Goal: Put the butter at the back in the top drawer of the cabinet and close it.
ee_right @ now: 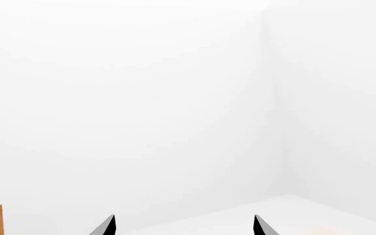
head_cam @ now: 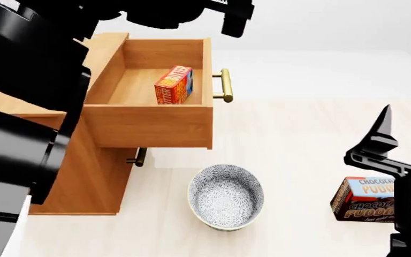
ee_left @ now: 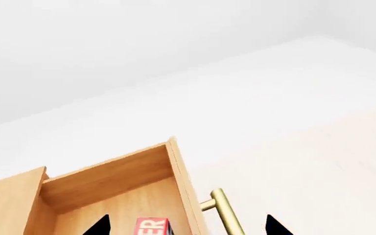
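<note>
One butter [head_cam: 174,84] box is sitting inside your pulled-out top drawer [head_cam: 148,124], upper left of the head view; both grippers, left [ee_left: 186,226] and right [ee_right: 184,226], are showing spread, empty fingers.

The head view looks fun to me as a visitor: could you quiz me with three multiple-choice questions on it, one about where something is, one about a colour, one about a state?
1. Where is the butter?
A. In the bowl
B. Inside the top drawer
C. On the floor by the pudding box

2. What colour is the top drawer's handle?
A. Brass
B. Black
C. White

3. What state is the top drawer in?
A. Shut
B. Pulled open
C. Taken out of the cabinet

Answers:
1 B, the orange-red box stands on the drawer's wooden bottom.
2 A, the bar gleams golden.
3 B, it juts out from the cabinet with its inside in view.
</note>
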